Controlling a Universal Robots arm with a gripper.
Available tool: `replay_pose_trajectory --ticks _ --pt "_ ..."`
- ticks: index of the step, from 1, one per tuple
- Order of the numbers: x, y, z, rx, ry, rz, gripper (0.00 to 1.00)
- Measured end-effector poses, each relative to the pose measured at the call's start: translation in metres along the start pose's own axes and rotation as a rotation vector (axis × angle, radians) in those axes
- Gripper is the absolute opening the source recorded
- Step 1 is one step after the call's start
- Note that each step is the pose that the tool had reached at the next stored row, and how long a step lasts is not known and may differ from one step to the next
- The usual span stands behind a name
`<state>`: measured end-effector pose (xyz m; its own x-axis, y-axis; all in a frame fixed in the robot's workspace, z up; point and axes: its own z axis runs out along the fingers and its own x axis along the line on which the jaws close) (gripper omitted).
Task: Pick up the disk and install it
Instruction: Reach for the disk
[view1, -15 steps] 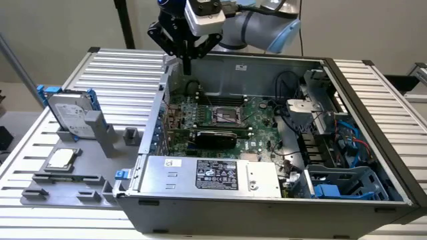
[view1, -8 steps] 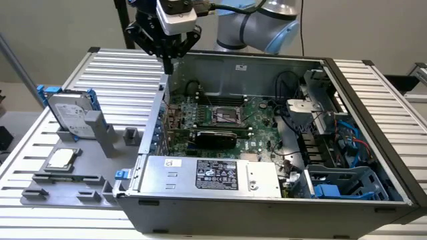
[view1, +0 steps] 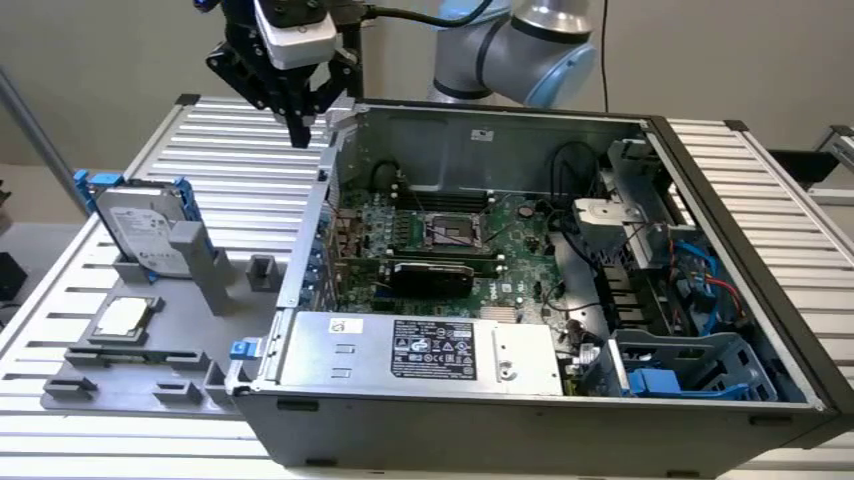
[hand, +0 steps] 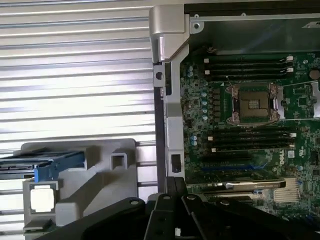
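One disk (view1: 140, 222) stands on edge in a grey holder (view1: 200, 275) on the desk (view1: 227, 130), blue rails upward, likely so it can be taken from above. It sits below the end effector (view1: 302, 138) and well apart from it, untouched. The end effector hangs clenched on nothing, fingertips down, just beside the rear corner of the open case (view1: 534, 130). A chip (view1: 123, 318) lies flat in the holder, in front of the disk. Judged from this, pickup has not begun.
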<state>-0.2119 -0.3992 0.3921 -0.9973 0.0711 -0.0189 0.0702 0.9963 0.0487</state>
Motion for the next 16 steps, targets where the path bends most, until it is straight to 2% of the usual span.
replay_pose_trajectory --ticks 16 --pt "0.073 -0.0052 0.0008 0.0017 0.001 0.0 0.0"
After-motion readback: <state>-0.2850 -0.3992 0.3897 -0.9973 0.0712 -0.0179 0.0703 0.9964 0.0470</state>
